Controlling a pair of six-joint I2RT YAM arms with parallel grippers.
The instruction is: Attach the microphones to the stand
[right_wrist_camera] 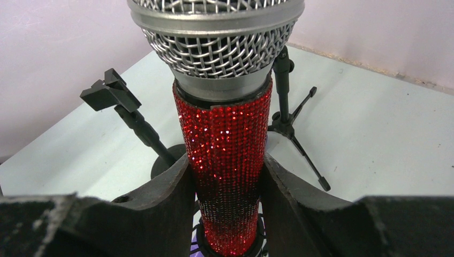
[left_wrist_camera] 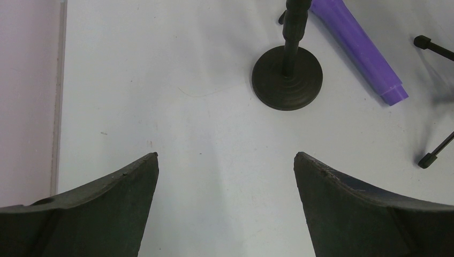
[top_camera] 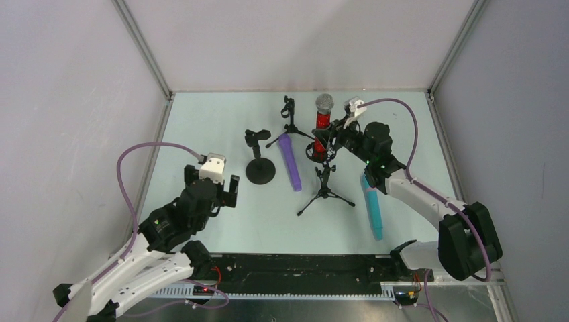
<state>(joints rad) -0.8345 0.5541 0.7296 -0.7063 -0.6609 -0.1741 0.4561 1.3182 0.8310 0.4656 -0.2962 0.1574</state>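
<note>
Gripping red mic [right_wrist_camera: 227, 134] upright in right hand [right_wrist_camera: 227, 171], fingers [right_wrist_camera: 166, 198] pressed on both sides of glittery body, mesh head up, toward back of worktop [top_camera: 215, 127], just behind front tripod [top_camera: 325, 188]. Holding left hand [left_wrist_camera: 225, 156] wide open and empty above near-left worktop, short of round-base stand [left_wrist_camera: 287, 77]. With purple mic [top_camera: 290, 161] flat between that stand and front tripod, and teal mic [top_camera: 373, 211] flat at near right.
</note>
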